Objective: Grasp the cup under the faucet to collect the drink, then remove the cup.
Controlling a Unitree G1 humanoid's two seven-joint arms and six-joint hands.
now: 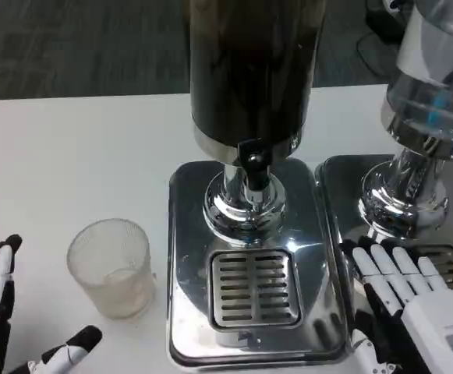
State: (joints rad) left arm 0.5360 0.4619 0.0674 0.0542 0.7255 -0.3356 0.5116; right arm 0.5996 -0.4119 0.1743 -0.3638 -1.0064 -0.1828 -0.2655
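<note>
One cup (110, 267) stands left of two dispensers (249, 117), table (70, 156) bare around; left hand (8, 312) and right hand (405, 300) both spread, empty.

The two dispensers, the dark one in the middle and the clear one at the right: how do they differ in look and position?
The dark dispenser holds a dark brown drink; the clear dispenser looks transparent with a bluish tint. The dark dispenser stands centred with its black faucet facing the camera and its grille fully shown; the clear dispenser is cut by the picture's right edge, its tray partly covered by the right hand. Both stand on chrome bases.
</note>
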